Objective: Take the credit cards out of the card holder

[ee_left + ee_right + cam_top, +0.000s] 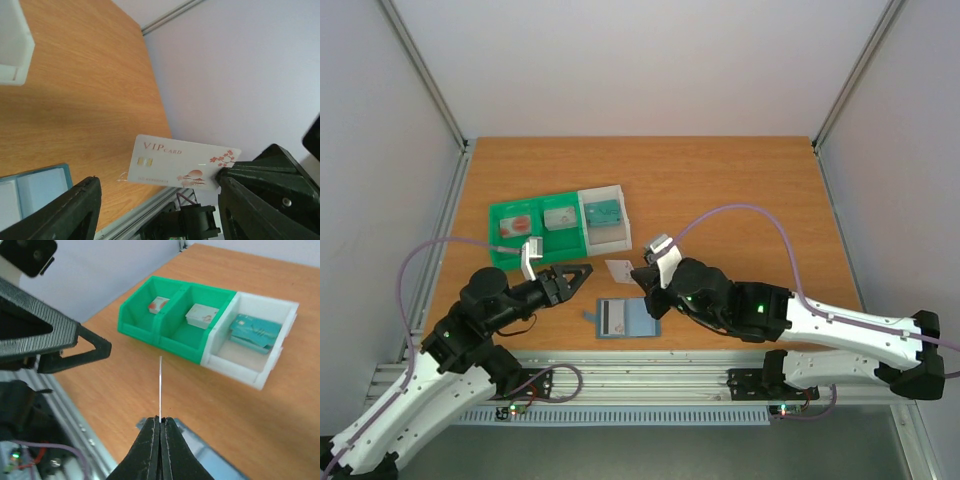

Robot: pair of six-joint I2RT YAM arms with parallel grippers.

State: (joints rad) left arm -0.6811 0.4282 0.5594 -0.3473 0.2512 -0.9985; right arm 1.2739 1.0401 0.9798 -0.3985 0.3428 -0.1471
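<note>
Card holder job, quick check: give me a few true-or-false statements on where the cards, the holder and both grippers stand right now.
1. The right gripper is shut on a white card. True.
2. The left gripper is clamped on the card holder. False: its jaws are open and hold nothing.
3. The white bin holds a teal card. True.
4. The card holder lies in the white bin too. False: it lies flat on the table, near the front edge between the arms.
</note>
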